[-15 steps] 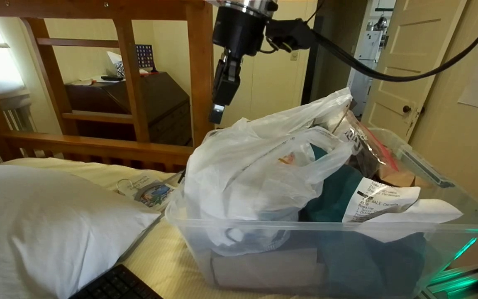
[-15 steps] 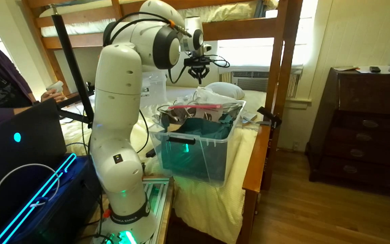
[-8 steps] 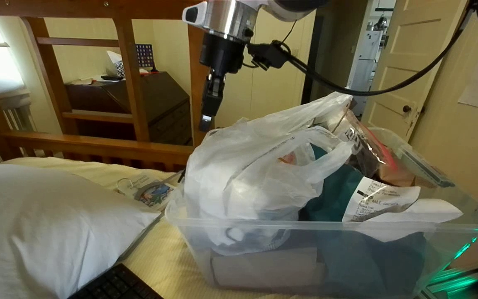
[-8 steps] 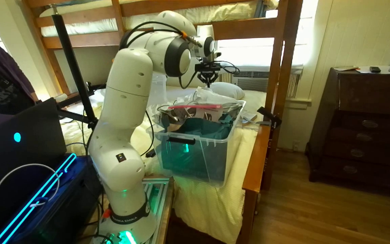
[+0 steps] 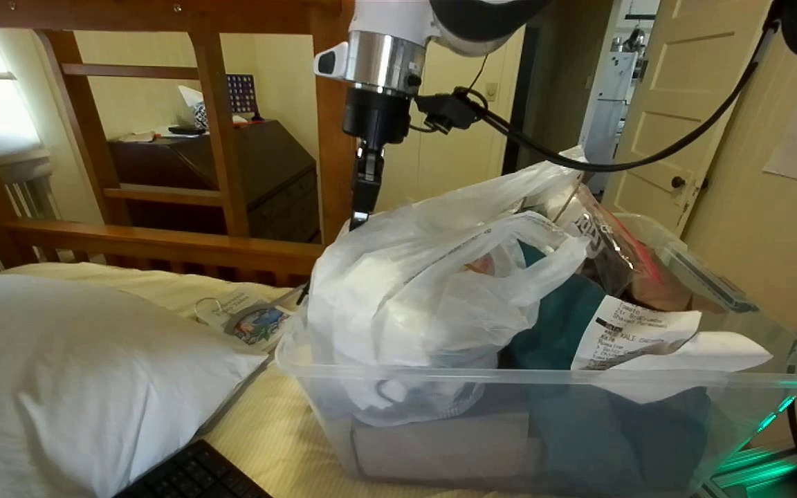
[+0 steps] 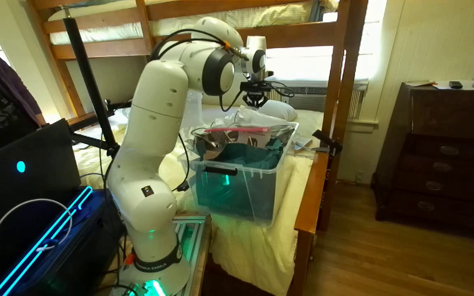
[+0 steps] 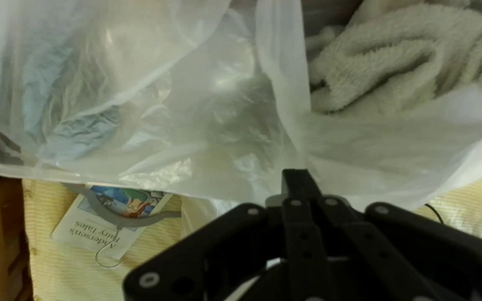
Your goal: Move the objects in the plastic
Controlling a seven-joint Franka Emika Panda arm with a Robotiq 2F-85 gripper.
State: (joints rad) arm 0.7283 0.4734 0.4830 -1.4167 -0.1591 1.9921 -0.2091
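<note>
Bed-top table (image 5: 274,422) in a bedroom: bag (image 5: 412,277) heaped in a tub (image 6: 261,197), hand (image 7: 301,184) close over it

Along one edge, the table is bordered by a wooden rail (image 6: 312,197). Near the corner where that rail ends, the tub is set, and in its end farther from the robot's base (image 6: 159,250) the white carrier bag is piled above the rim. In the wrist view the hand's fingers are pressed together at the bag; whether any plastic is touched or caught between them cannot be told. Among its folds a fluffy cloth (image 7: 383,62) is seen; whether it lies inside the bag is unclear. Beside the bag, a teal cloth (image 6: 245,155), a zip pouch (image 5: 602,242) and a printed paper (image 5: 640,339) are heaped. By the railed edge, next to the tub, a book (image 7: 94,234) is overlaid by a grey hanger (image 7: 107,214).
</note>
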